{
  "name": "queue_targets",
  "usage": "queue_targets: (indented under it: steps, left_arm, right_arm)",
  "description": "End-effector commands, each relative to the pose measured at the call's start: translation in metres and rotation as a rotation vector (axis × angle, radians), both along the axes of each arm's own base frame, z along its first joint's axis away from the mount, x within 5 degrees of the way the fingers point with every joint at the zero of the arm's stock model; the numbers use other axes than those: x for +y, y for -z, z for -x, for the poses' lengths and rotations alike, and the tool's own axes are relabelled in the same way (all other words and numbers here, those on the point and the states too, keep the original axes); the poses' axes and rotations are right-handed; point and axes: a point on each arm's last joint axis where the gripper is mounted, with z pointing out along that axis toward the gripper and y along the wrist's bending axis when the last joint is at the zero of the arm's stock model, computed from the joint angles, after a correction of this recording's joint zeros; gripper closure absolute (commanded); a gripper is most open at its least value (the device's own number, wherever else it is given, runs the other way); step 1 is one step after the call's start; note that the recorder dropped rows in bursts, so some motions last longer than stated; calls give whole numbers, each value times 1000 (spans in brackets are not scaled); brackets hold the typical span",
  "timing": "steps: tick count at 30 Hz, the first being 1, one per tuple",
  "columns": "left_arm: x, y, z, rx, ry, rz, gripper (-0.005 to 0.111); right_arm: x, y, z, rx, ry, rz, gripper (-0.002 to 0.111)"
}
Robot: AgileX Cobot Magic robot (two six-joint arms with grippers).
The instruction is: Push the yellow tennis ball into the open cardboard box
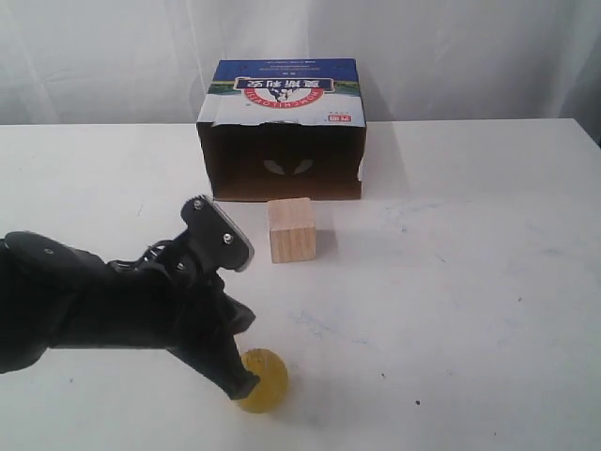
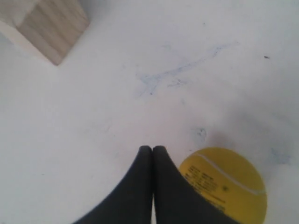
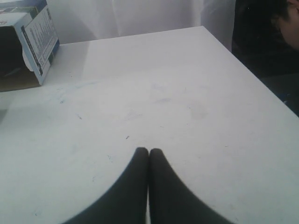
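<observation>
White cloth hangs as a curtain (image 1: 451, 56) behind a white table (image 1: 470, 282) with faint bluish scuffs. At the near left, the black left arm (image 1: 84, 305) reaches in low across the surface, and the left gripper (image 1: 242, 385) points down and to the right with its two fingers pressed together and holding nothing. Its tip is above and to the back left of the yellow tennis ball (image 1: 265, 378), which sits on the table close to the near edge; the left wrist view shows the ball's seam and small print right beside the closed fingers. Farther back and slightly right of the ball, a pale wooden cube (image 1: 290, 229) stands on the table. Beyond it lies the open cardboard box (image 1: 282, 132), its dark opening facing the near side, its blue printed top up, well apart from the ball. The right gripper (image 3: 149, 151) appears only in its own wrist view, fingers closed together and empty above bare table, with the box's corner to one side.
</observation>
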Motion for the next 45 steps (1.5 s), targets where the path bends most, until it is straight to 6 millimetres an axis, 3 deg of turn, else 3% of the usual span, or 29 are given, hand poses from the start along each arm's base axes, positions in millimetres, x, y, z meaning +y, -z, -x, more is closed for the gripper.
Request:
queue_targets:
  steps: [1,6,10,16,25,39,45]
  left_arm:
    - [8,-25,4,-55,-78,74,107]
    - [1,-45,20,-34,47,201,107]
    - [-7,-44,32,6,217,211,107]
    - [2,-23,26,2,128,113,107]
    - [16,1,38,59,85,46,107]
    - [27,0,26,-47,-45,-33,107]
    - [24,-7,9,-201,-157,94,107]
  right_arm:
    - [0,-1,0,-10,-3,2,108]
    - [0,-1,0,-10,-3,2,108]
    - [0,-1,0,-10,-3,2,108]
    - [0,-1,0,-12,-3,2,108]
    - [0,-1,0,-12,-3,2,108]
    - [0,-1,0,-12,-3,2,108]
    - [0,-1,0,-12,-3,2,108]
